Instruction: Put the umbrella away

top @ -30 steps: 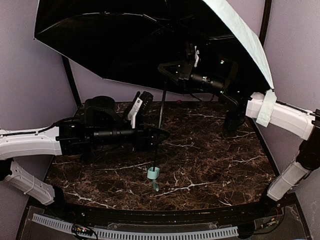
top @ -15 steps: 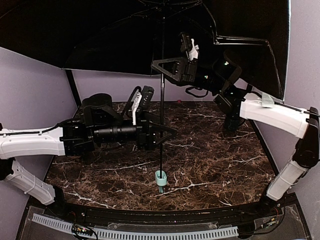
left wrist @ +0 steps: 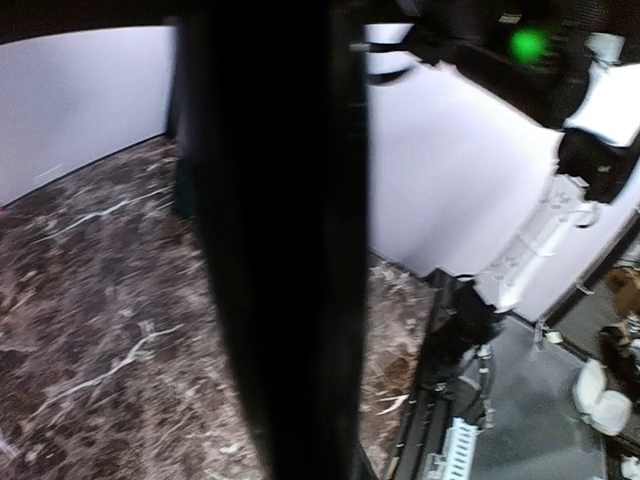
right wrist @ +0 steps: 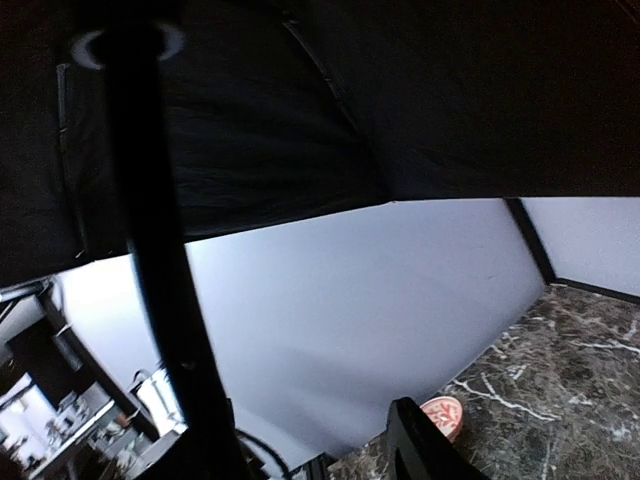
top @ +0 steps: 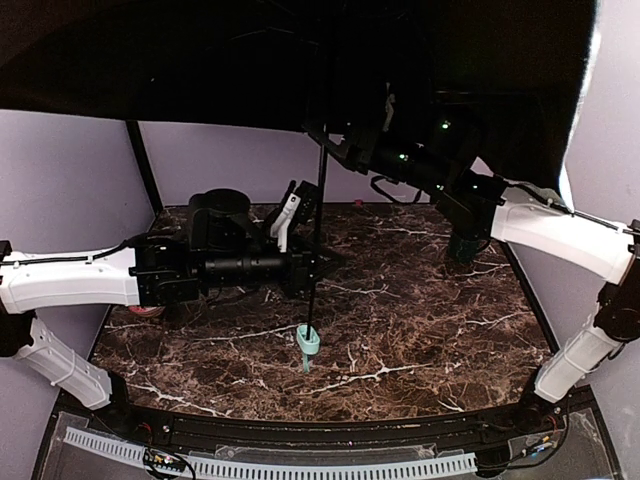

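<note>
A: Umbrella (top: 200, 60), wide open, black lining downward, shaft (top: 317, 225) upright. Grips along that shaft?

B: Left gripper (top: 308, 268) about halfway up the shaft, seemingly pinched shut on it. Judged from above only; nothing but a black blur across the left wrist view.

A: And higher?

B: Right gripper (top: 322, 137) at the top of the shaft, just under the canopy (top: 470, 70). Parted there, not closed. Pale ring (right wrist: 125, 45) round the shaft in the right wrist view, likely the sliding collar.

A: Bottom of the shaft?

B: Mint handle (top: 308, 343), strap dangling below. Resting on the table (top: 420, 300) or just clear of it: hard to say.

A: Step in hand?

B: Probably collapsing the canopy. Not folded yet, nothing stowed, so early going.

A: Next move?

B: Hold the middle of the shaft steady with the left, get a sure hold on that ring with the right, then draw it down the shaft toward the handle. Keep the shaft upright throughout; otherwise, risk of the canopy tipping sideways.
</note>
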Action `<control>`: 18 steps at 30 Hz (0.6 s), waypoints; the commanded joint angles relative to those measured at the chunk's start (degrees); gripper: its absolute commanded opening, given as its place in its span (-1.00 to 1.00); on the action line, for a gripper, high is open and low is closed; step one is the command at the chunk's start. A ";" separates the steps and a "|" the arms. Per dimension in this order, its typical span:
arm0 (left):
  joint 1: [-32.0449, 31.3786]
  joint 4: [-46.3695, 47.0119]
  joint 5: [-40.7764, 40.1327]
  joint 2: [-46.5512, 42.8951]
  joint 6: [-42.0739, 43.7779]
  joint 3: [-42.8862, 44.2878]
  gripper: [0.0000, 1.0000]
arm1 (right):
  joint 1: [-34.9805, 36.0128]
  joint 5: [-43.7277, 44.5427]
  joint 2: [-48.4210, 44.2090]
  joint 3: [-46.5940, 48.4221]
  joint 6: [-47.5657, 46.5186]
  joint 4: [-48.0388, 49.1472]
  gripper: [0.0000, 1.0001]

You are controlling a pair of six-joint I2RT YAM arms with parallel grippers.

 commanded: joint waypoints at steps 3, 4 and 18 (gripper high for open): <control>-0.50 -13.81 -20.21 1.48 5.04 9.10 -1.00 | 5.44 29.24 -4.04 -2.23 -7.04 -9.84 0.03; -0.58 -14.24 -21.17 1.50 4.99 9.13 -1.00 | 6.04 32.39 -4.25 -2.39 -7.14 -10.49 0.00; 2.56 -2.86 -19.32 -1.87 -2.30 4.54 -1.00 | 5.89 21.50 -0.93 -4.72 -8.95 -2.51 0.43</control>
